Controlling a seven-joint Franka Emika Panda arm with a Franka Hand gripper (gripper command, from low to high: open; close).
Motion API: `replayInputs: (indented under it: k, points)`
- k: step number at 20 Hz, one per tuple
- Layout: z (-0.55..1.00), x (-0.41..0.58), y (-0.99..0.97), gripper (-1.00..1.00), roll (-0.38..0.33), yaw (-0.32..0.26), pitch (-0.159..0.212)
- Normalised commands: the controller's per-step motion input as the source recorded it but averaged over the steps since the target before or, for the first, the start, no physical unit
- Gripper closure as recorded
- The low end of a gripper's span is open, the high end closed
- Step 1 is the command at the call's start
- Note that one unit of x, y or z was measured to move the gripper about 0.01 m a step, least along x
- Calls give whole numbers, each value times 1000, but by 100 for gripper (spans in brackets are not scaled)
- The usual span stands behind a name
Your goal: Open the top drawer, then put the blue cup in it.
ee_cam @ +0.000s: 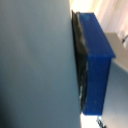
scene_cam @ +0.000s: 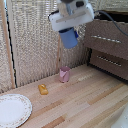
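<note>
Gripper (scene_cam: 70, 34) clamped on matte blue cup (scene_cam: 69, 38), aloft. Top drawer (scene_cam: 106, 39) dark wood, silver bar handle. Pink cup (scene_cam: 64, 74) mid-bench, plank-grained.

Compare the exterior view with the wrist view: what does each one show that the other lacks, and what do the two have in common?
Only the exterior view shows the setting: the top drawer of the dark cabinet, a pink cup, a small orange object and a plate on the wooden table. Only the wrist view shows a close-up of the dark finger pad pressed against a blue surface. Both show the blue cup held by the gripper, lifted clear of the table.
</note>
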Motion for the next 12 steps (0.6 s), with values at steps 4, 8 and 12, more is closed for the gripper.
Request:
replayInputs:
  k: [4, 8, 12]
  points:
    - [996, 21, -668, 100, 59, -166, 87]
    - [1000, 1, -747, 100, 64, -130, 49]
    - [809, 62, -762, 100, 119, -68, -36]
